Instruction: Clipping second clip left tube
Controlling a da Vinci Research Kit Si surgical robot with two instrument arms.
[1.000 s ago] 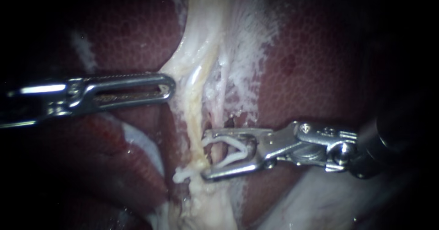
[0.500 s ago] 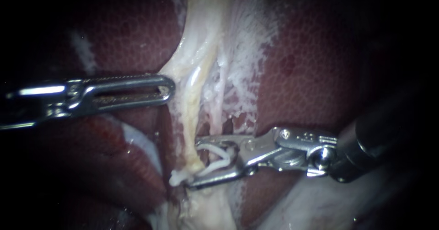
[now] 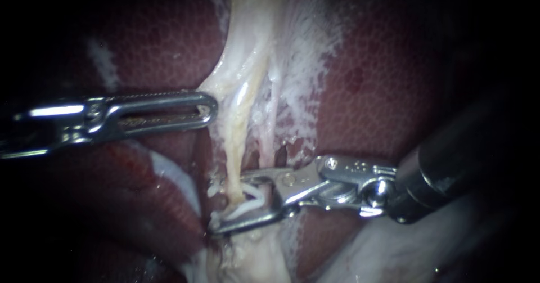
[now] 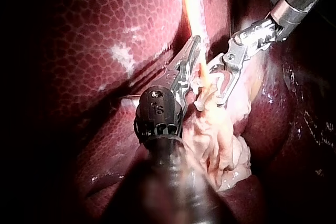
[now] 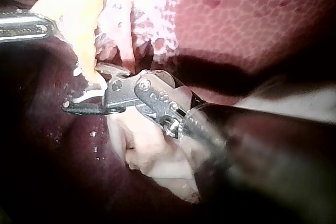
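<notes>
Endoscope first. The liver (image 3: pixel 382 91) fills the field, dark red. A pale band (image 3: pixel 247 52) runs down the middle from 12 o'clock to 6 o'clock. The left tube (image 3: pixel 235 148) is the yellowish strand on that band's 9 o'clock side. The left instrument (image 3: pixel 207 109) comes in flat from 9 o'clock. Its slotted jaws lie together at the band's edge, and they look to be pinching that edge, though the contact is hard to see. The right instrument (image 3: pixel 230 201) enters from 3 o'clock and reaches low, toward 7 o'clock of centre. Its jaws stand a little apart, one above the left tube and one below. A white clip (image 3: pixel 252 205) sits between them, touching both, and the tube passes through its open legs.

Left wrist view now. The left instrument (image 4: pixel 193 48) points ahead, jaws together, with the orange left tube (image 4: pixel 194 14) pressed along one side. The right instrument (image 4: pixel 215 85) meets it from the far side, jaws parted around the tube, the clip (image 4: pixel 202 85) showing white between them.

Right wrist view. The right instrument (image 5: pixel 84 90) lies across the left tube (image 5: pixel 84 56), jaws spread just enough to take it in, the clip (image 5: pixel 86 98) lodged inside. The left instrument (image 5: pixel 44 27) rests against the band beyond the jaws. Liver (image 5: pixel 262 14) lies all around.
</notes>
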